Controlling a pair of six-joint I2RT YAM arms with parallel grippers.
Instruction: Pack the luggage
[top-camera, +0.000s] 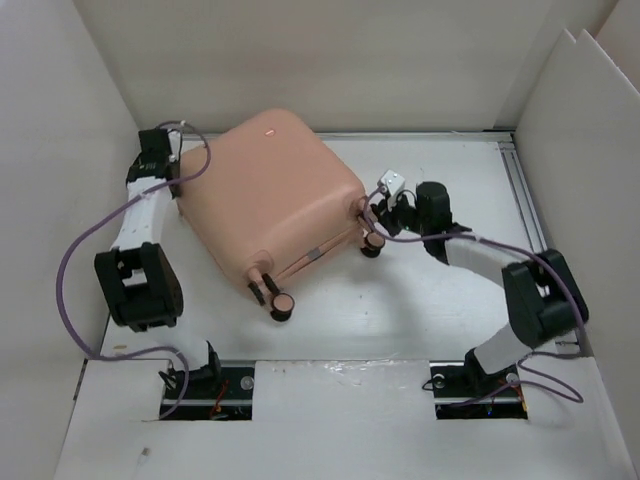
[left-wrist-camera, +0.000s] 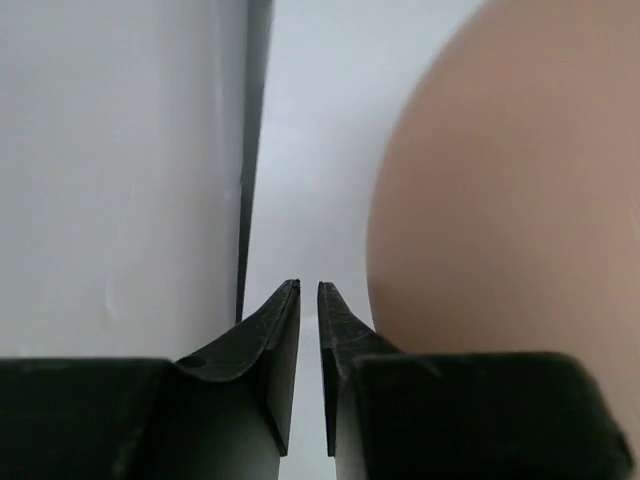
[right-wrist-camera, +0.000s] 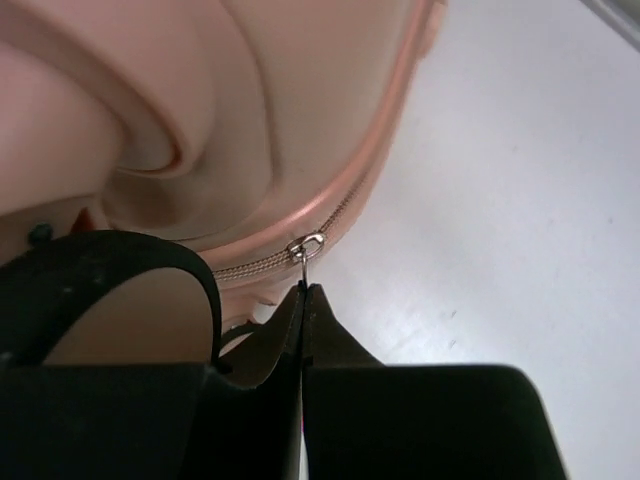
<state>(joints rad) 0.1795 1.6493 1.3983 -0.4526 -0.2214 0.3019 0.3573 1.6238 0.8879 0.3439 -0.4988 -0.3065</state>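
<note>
Now | luggage (top-camera: 268, 200): closed, no legible writing | left end effector (left-wrist-camera: 309, 290): nearly closed, empty | right end effector (right-wrist-camera: 303, 290): pinching zipper pull (right-wrist-camera: 304, 246)

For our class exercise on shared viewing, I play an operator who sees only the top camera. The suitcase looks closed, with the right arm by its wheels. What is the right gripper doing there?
Observer: The right gripper is shut on the zipper pull of the suitcase, at a rounded corner.
Operator: Is the zipper closed at that spot?
Observer: To the left of the slider the zipper teeth look joined; to the right I cannot tell.
Operator: And the left gripper, behind the case?
Observer: The left gripper holds nothing; its fingers are nearly together, beside the shell, not touching it there.
</note>
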